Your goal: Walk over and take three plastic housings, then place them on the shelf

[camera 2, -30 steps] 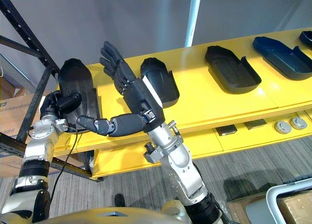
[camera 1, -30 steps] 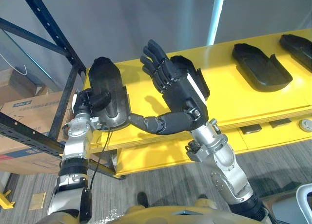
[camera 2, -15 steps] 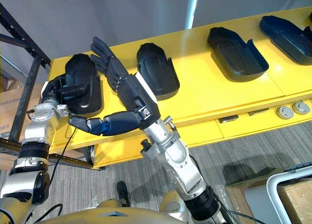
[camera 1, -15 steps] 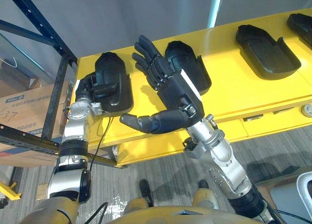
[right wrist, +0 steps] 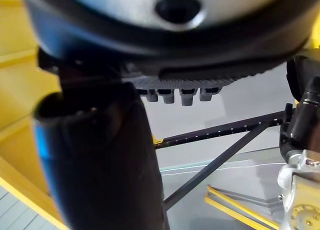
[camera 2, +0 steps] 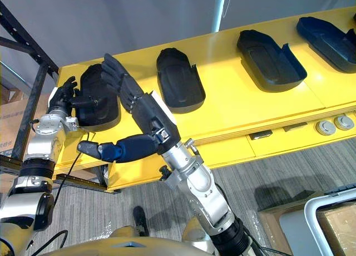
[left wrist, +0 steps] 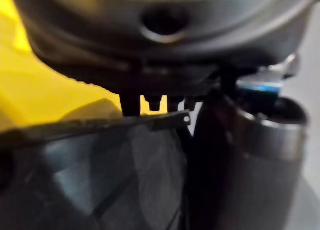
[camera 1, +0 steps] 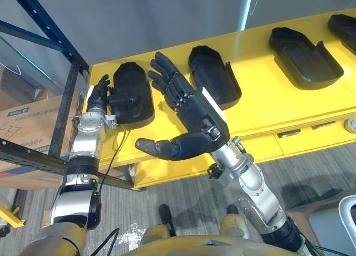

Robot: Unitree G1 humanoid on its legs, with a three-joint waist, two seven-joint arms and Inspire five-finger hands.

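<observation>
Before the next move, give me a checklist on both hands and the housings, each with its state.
1. Left hand open: ok, fingers straight beside the leftmost housing.
2. Left thumb clear of that housing: cannot tell, it overlaps the rim.
3. Leftmost housing flat on the yellow table: ok.
4. Right hand open and empty: ok, raised above the table.
5. Second housing apart from the leftmost: ok.

Yellow bench [camera 1: 261,108], top surface. Four black plastic shells lie flat in a row running from 10 o'clock to 2 o'clock: first housing [camera 1: 132,94], second housing [camera 1: 214,77], third housing [camera 1: 305,58], fourth housing [camera 1: 344,28], each apart from its neighbour.
</observation>
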